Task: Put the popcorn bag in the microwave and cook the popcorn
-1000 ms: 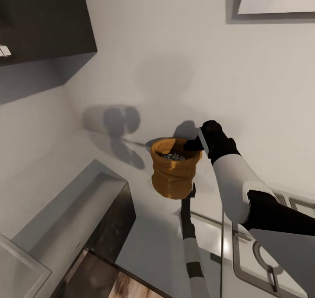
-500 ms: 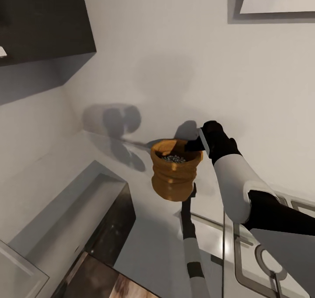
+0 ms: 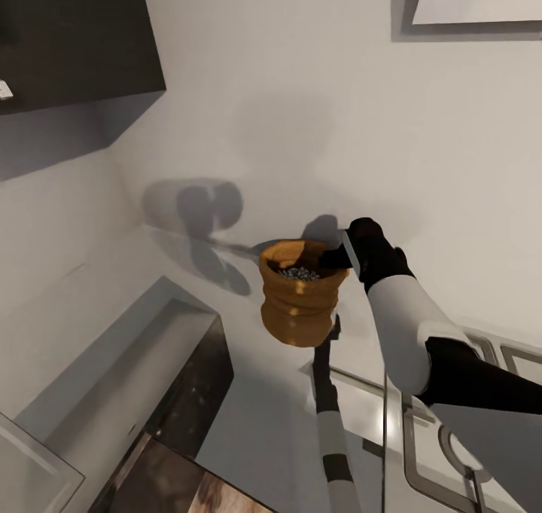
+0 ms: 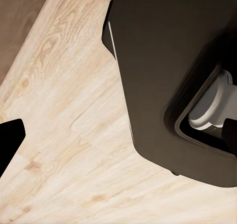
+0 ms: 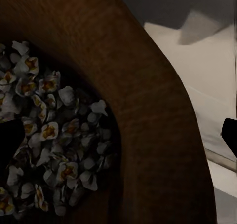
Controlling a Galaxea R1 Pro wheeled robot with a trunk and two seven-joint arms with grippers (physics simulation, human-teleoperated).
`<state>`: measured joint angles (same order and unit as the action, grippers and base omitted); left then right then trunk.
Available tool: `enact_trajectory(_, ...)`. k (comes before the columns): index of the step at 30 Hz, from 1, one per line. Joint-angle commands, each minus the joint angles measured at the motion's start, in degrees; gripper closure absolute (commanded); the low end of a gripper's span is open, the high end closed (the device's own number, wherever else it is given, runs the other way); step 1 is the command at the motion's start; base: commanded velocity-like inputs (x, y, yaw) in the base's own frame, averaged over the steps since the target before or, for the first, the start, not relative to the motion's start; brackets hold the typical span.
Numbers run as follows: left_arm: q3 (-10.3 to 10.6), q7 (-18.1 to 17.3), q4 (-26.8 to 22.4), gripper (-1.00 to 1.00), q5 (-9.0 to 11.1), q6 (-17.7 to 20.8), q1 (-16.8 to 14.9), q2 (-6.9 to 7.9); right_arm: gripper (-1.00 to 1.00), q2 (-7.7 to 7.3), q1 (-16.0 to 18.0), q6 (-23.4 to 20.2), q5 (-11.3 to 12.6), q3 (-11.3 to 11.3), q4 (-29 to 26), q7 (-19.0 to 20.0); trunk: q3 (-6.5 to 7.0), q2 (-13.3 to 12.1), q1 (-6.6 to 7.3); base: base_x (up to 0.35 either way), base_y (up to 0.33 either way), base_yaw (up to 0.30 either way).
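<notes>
The tan-orange popcorn bag stands upright on the grey countertop. My right gripper is open around its thick rolled rim at the right side. In the right wrist view, one fingertip sits inside the popcorn bag over the popcorn, and the other stays outside the rim. The popcorn looks greyish white. The pale boxy microwave with a dark glossy front stands at the lower left. My left gripper is open and points down at the wooden floor.
A steel hob plate lies at the lower right. A dark wall cabinet hangs at the upper left. White walls meet in a corner behind the bag. A slim black-and-white reflection of my right arm runs below the bag. The robot's dark base is over the floor.
My right gripper has sunk slightly. The camera has shifted a little, so the hob sits differently in the picture.
</notes>
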<state>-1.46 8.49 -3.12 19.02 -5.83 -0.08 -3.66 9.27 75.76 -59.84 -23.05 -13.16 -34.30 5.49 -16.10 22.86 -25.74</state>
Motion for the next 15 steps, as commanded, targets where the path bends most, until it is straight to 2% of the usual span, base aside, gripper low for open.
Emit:
enact_trajectory(1,-0.1,0.1,0.0,-1.00,0.2,-0.1,0.0,-0.02,-1.00,0.05,-0.3,-0.2,-0.8,-0.4,0.8,0.6,-0.12,0.1,-0.05,0.000,0.000,0.000)
enact_trajectory(3,-0.1,0.1,0.0,-1.00,0.2,-0.1,0.0,-0.03,-1.00,0.05,-0.5,-0.2,-0.8,-0.4,0.8,0.6,-0.12,0.1,-0.05,0.000,0.000,0.000)
enact_trajectory(4,-0.1,0.1,0.0,-1.00,0.2,-0.1,0.0,-0.02,1.00,0.05,-0.5,-0.2,-0.8,-0.4,0.8,0.6,-0.12,0.1,-0.05,0.000,0.000,0.000)
enact_trajectory(15,-0.1,0.1,0.0,-1.00,0.2,-0.2,0.0,0.01,1.00,0.04,-0.5,-0.2,-0.9,-0.4,0.8,0.6,-0.12,0.1,-0.05,0.000,0.000,0.000)
